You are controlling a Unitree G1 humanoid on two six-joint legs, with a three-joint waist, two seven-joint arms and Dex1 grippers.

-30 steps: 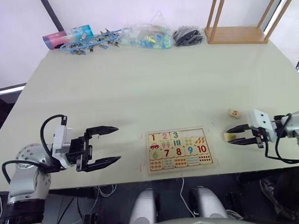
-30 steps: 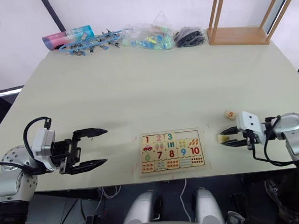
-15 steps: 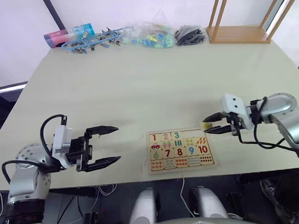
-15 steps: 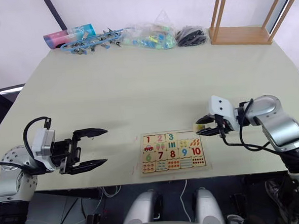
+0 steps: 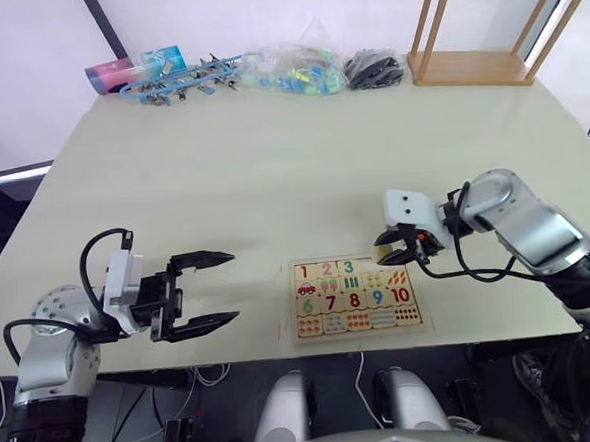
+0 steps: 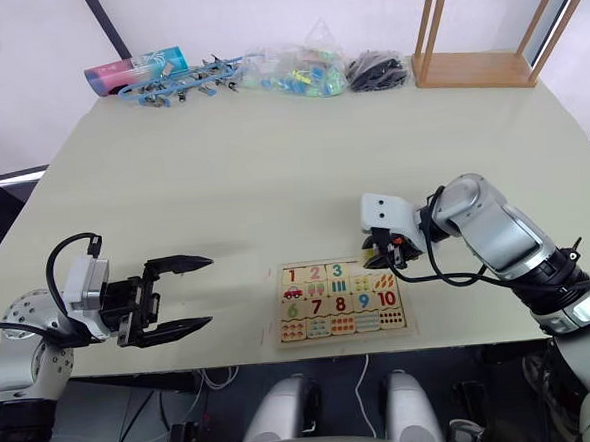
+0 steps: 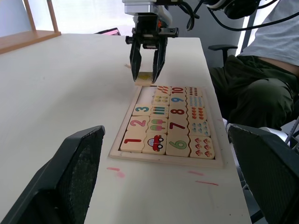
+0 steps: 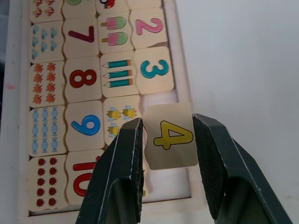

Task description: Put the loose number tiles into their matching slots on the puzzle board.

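Step in hand: you are carrying the yellow 4 tile (image 8: 170, 135) to the puzzle board (image 5: 356, 296); tiles 1, 2 and 3 already sit in the board's far row.
Right gripper (image 8: 167, 140): fingers closed on the 4 tile's two opposite edges, poised over the far edge of the board.
4 tile position: over the board's far rim, partly overlapping the bare 4 slot (image 8: 161, 98) next to the green 3; whether it touches the wood I cannot tell.
5 slot: bare, next to the 4 slot at the board's right end; the 5 tile is not located.
Left gripper (image 5: 206, 291): fingers spread wide, nothing held, hovering over the tabletop's near edge, left of the board and apart from it.
Next move, my judgement: you need to shift the tile inward off the rim, square it to the recess, lower it flat, then release.
Risk, my judgement: an edge may catch on the rim or on the 3 tile.
Surface: pale tabletop (image 5: 272, 172); board near the near edge.
Room: far edge holds a blue toy (image 5: 181, 83), a clear bag of coloured pieces (image 5: 291, 71), a black bundle (image 5: 374, 70) and an upturned wooden stool (image 5: 470, 50); a seated person (image 7: 266, 60) appears in the left wrist view.
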